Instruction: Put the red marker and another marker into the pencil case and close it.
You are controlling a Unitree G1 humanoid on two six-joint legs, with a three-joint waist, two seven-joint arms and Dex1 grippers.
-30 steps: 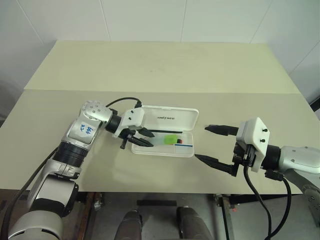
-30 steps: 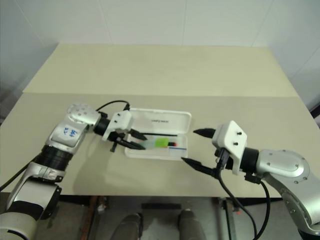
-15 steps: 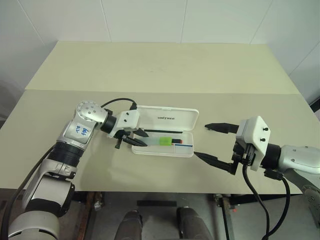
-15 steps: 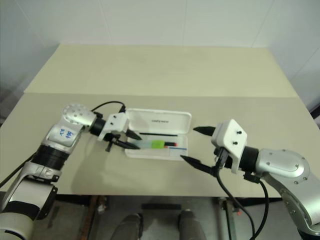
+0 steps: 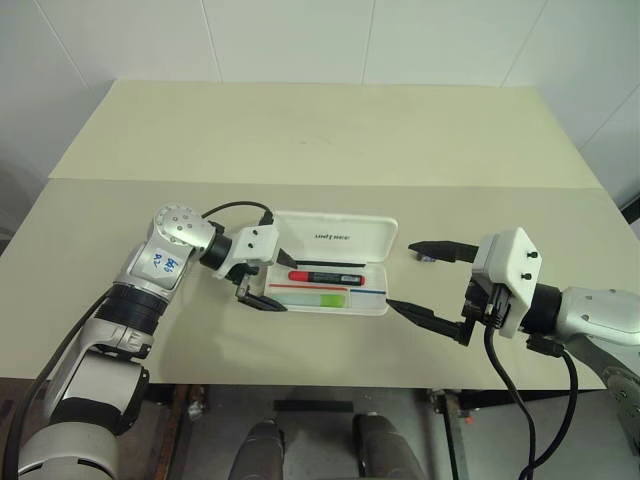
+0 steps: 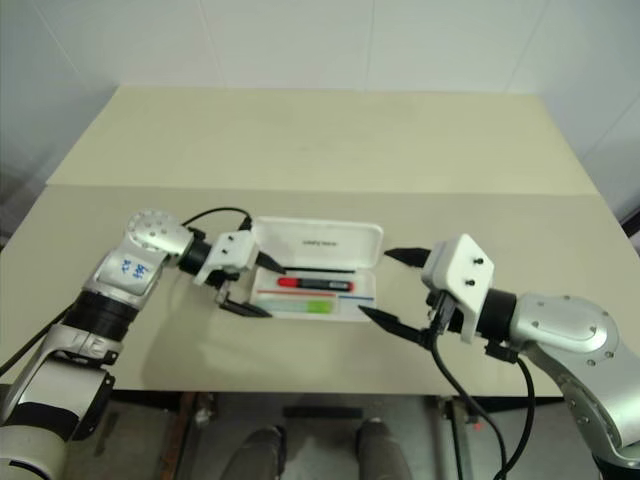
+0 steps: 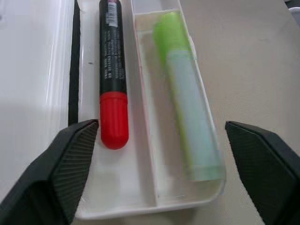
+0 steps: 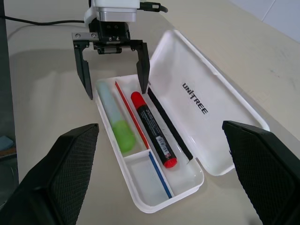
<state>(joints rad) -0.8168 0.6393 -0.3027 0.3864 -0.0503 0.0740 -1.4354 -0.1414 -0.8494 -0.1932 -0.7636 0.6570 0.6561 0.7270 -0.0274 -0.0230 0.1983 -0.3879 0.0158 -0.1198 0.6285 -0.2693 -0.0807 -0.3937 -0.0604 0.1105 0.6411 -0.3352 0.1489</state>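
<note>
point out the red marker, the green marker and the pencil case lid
red marker (image 8: 151, 124), right wrist view, on the black barrel
green marker (image 8: 123, 135), right wrist view, on its bright green cap end
pencil case lid (image 8: 220, 101), right wrist view, on the bare white inside beside the lettering

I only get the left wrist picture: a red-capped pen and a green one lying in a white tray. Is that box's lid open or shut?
Observer: Open. The pencil case has its lid folded right back, with the lettering facing up.
Operator: Where's the other gripper?
Observer: The right gripper is open, just off the opposite end of the case and apart from it.
Operator: Is there anything else inside?
Observer: Past the green marker there's a small end compartment. It has no pen in it, just a blue stripe along its edge.
</note>
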